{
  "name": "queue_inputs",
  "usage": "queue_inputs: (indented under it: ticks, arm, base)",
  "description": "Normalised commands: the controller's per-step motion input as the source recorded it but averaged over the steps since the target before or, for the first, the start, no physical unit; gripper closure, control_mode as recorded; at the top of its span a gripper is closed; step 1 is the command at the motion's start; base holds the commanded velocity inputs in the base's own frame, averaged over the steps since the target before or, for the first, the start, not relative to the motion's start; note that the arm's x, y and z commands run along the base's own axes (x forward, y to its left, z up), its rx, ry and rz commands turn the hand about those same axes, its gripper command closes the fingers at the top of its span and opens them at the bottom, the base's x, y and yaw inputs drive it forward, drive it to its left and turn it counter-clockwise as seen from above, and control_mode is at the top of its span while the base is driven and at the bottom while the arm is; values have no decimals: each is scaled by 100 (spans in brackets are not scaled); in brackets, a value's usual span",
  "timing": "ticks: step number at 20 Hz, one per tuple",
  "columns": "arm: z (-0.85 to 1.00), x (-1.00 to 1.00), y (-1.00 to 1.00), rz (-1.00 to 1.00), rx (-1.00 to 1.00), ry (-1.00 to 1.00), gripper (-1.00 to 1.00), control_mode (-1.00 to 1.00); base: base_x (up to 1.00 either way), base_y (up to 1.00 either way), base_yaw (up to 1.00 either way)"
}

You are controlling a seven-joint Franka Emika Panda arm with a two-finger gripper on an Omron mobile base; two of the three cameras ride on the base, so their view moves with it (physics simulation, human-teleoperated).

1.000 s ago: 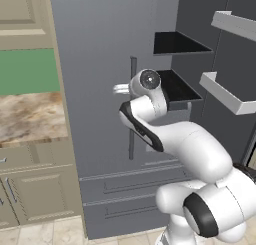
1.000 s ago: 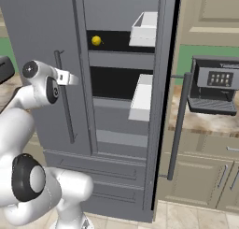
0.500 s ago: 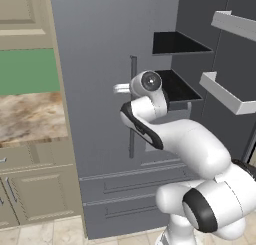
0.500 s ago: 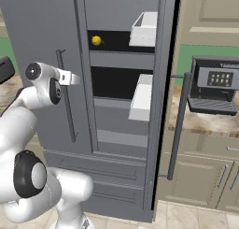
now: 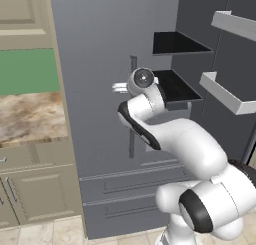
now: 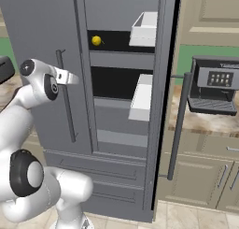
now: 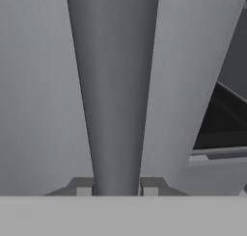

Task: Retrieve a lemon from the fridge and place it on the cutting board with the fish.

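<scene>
The dark grey fridge [image 5: 95, 89] fills the middle of both base views, its right door swung open. The small yellow lemon [image 6: 96, 40] lies on the upper black shelf inside. My gripper [image 7: 116, 187] is shut on the left door's vertical bar handle [image 7: 113, 85], which runs up between the two fingertips. In the right base view the gripper [image 6: 70, 77] sits on the upper part of that handle [image 6: 69, 116]. In the left base view the gripper [image 5: 120, 87] is at the same height, beside the handle [image 5: 132, 139]. The cutting board and the fish are out of view.
White door bins [image 6: 142, 97] hang on the open right door, whose long handle [image 6: 179, 120] juts toward a black coffee machine [image 6: 214, 85] on the right counter. A marbled counter [image 5: 30, 116] with beige cabinets stands left of the fridge. Lower drawers [image 5: 135, 184] sit below the doors.
The gripper's jaws are still around the left door handle. The arm has hardly moved.
</scene>
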Motion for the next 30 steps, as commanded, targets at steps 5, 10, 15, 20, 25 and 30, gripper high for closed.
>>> queue_inputs:
  ticks: [5, 10, 15, 20, 25, 30]
  arm:
    - [2, -34, 26, -15, 0, 8, 100, -100]
    - [0, -49, 32, -11, 0, 0, 100, -100]
    - [0, -41, 49, -9, -1, 0, 100, -100]
    - [0, -45, 51, -7, -2, 0, 100, -100]
    - [2, -43, 60, -3, -2, 0, 100, -100]
    - [2, -28, 71, -2, -2, 0, 100, -100]
  base:
    - [0, 0, 0]
    - [0, 0, 0]
    - [0, 0, 0]
    - [0, 0, 0]
    - [0, 0, 0]
    - [0, 0, 0]
